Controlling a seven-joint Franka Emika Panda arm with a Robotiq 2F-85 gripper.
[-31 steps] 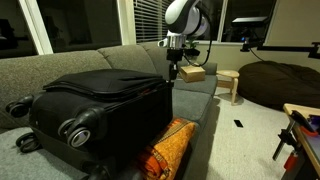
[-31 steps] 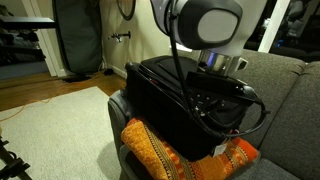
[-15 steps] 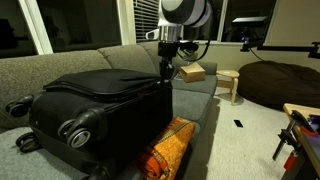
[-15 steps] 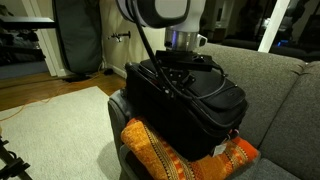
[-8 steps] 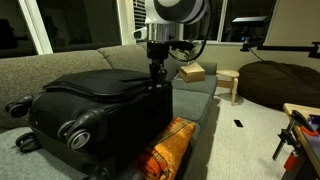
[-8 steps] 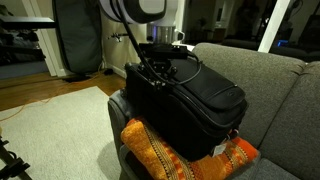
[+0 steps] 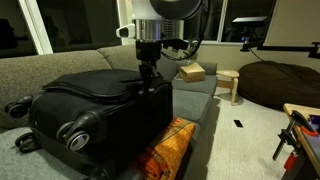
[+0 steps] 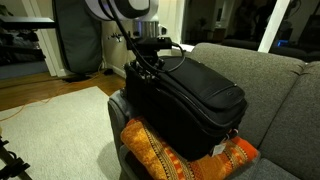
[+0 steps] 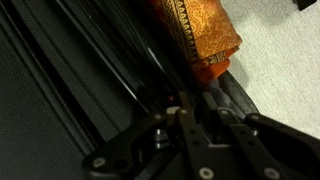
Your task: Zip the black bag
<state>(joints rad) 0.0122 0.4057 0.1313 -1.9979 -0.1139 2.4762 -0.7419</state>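
1. Black bag [image 7: 100, 105] lies flat on the grey couch [image 7: 60, 60], long axis along the seat. The orange blanket [image 7: 172, 145] is wedged low against its side.
2. My arm comes down near-vertical, wrist pointing straight down.
3. Gripper [image 7: 148, 86] sits on the bag's top rim partway along its long edge. The lid seam runs away from it lengthwise, so I judge the pull goes along that edge.
4. Fingers [image 9: 140, 132] look nearly closed in the wrist view. It's too dark to tell if they pinch a zip pull.
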